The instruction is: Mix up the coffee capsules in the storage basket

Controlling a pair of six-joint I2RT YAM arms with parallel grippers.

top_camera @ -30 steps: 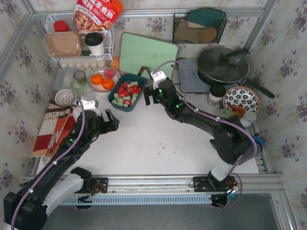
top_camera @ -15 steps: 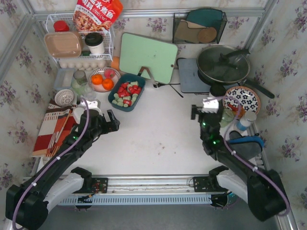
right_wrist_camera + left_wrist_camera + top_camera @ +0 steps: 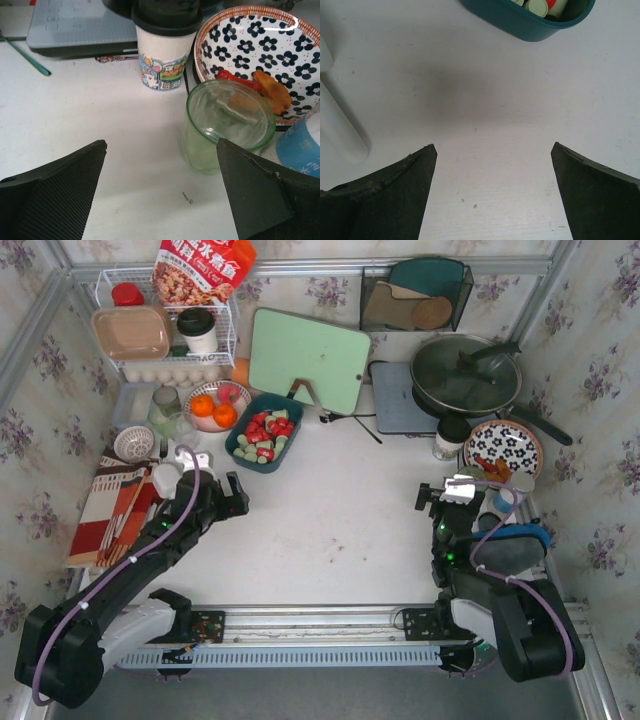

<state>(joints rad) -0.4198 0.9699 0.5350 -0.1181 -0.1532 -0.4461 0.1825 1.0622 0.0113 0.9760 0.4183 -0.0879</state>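
- The left gripper (image 3: pixel 235 494) stands wide apart with nothing between its fingers, low over bare white table (image 3: pixel 320 525), and it points toward the storage basket (image 3: pixel 517 21).
- The right gripper (image 3: pixel 162 142) is also spread wide and holds nothing. It sits at the right side of the table, well apart from the basket.
- The basket lies at the back left, tilted relative to the table edge. The coffee capsules (image 3: pixel 264 432) are heaped inside it, red and pale green together.
- Just left of the basket is a bowl of oranges (image 3: pixel 214 408). Behind it a green cutting board (image 3: pixel 308 358) leans on a stand, and a white wire rack (image 3: pixel 165 335) stands further left.
- No object lies on the table between the left gripper and the basket.
- In front of the right gripper a green glass (image 3: pixel 225 125) stands just beside a flowered plate (image 3: pixel 250 42) with food on it. A lidded paper cup (image 3: pixel 165 55) is behind the glass.
- A blue bottle (image 3: pixel 302 145) is cut off at the right edge of the right wrist view.
- The left wrist view shows only the basket's near corner and a few capsules.
- A white cylinder (image 3: pixel 337 130) in the left wrist view is cropped at the left edge, and I cannot identify it.
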